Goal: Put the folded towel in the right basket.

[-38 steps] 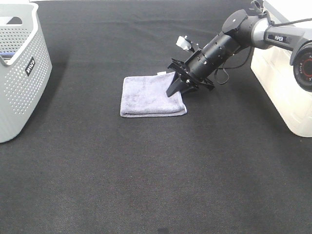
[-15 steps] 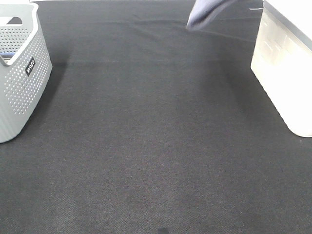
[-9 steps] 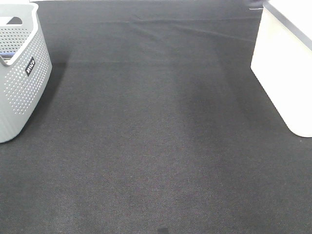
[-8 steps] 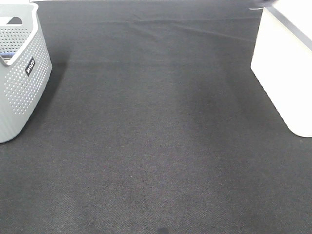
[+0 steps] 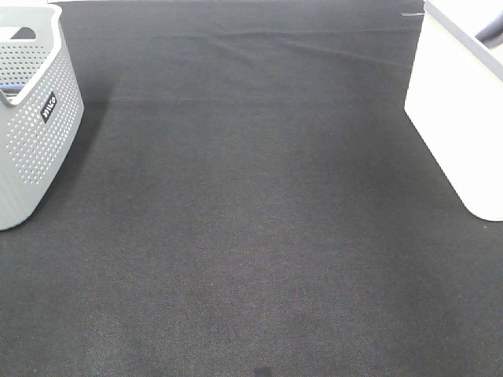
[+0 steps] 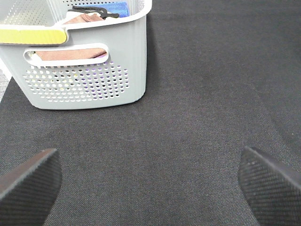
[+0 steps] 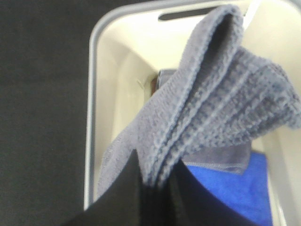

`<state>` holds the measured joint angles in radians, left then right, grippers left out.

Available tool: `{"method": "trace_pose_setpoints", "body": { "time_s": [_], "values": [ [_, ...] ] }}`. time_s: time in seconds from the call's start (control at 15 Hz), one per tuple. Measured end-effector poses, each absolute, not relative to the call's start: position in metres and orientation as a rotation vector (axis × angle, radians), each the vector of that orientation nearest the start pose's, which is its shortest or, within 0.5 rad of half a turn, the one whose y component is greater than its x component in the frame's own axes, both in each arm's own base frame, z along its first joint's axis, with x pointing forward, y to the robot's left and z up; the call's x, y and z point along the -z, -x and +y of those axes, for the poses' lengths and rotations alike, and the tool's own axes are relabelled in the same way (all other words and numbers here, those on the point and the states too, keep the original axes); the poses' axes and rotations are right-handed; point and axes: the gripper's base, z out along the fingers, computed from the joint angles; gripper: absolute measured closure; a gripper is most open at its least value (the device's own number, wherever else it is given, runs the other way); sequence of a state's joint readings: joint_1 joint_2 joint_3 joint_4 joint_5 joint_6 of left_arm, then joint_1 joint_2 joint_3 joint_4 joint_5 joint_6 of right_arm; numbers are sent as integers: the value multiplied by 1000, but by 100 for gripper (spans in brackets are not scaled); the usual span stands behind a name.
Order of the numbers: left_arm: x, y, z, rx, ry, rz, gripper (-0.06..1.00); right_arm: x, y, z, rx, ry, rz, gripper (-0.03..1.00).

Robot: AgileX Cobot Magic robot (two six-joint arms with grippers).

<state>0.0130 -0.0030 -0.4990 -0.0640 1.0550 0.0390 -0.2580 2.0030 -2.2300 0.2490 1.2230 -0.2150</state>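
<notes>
Open room: the worktop [image 5: 251,236], covered with black cloth, takes all the middle and lower part of the high view. A few soft creases run near its top edge.
Edges: the left basket [image 5: 31,133] stands at the upper left of that frame and the right basket [image 5: 460,118] at the upper right. The frame cuts both, and they are well apart.
Left hand [image 6: 150,183]: the jaws are wide apart and hold nothing. It is well above the bare worktop, with the left basket near in front of it.
Right hand [image 7: 150,188]: it is closed narrow and pinches the folded towel [image 7: 221,103].
Folded towel: grey-lilac, it hangs from the right hand over the opening of the right basket, inside the line of the rim. I cannot tell whether its lower end touches the bottom.
Right basket: white with a grey rim. A blue cloth [image 7: 235,188] lies inside, under the towel.
Left basket: grey, with small holes and a handle slot. It holds a pinkish cloth [image 6: 80,19], a blue piece [image 6: 115,8] and a thin black thing [image 6: 94,12].
</notes>
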Motion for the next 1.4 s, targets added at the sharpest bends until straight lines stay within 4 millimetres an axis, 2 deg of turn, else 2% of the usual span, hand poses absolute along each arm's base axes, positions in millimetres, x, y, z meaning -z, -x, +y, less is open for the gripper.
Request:
{"method": "trace_pose_setpoints", "body": {
  "time_s": [0.2, 0.27, 0.4, 0.53, 0.67, 0.8, 0.93, 1.07, 1.2, 1.4],
  "values": [
    [-278, 5, -5, 44, -29, 2035, -2, -355, -451, -97, -153, -99, 2517, 88],
    [-278, 5, -5, 44, -29, 2035, -2, -345, -455, -99, -161, -113, 2538, 85],
    [-278, 5, -5, 44, -29, 2035, -2, -323, -465, -103, -158, -124, 2586, 73],
    [-278, 5, -5, 44, -29, 2035, -2, -313, -468, -105, -162, -157, 2605, 57],
    [-278, 5, -5, 44, -29, 2035, -2, -312, -469, -105, -156, -165, 2609, 35],
    [-278, 5, -5, 44, -29, 2035, -2, -315, -467, -105, -157, -166, 2602, 27],
    [-278, 5, -5, 44, -29, 2035, -2, -329, -464, -95, -169, -143, 2575, 26],
    [-278, 5, -5, 44, -29, 2035, -2, -347, -459, -73, -182, -101, 2540, 25],
    [-278, 5, -5, 44, -29, 2035, -2, -372, -450, -39, -190, -29, 2497, 25],
    [-278, 5, -5, 44, -29, 2035, -2, -398, -436, -13, -197, 27, 2444, 25]
  ]
}}
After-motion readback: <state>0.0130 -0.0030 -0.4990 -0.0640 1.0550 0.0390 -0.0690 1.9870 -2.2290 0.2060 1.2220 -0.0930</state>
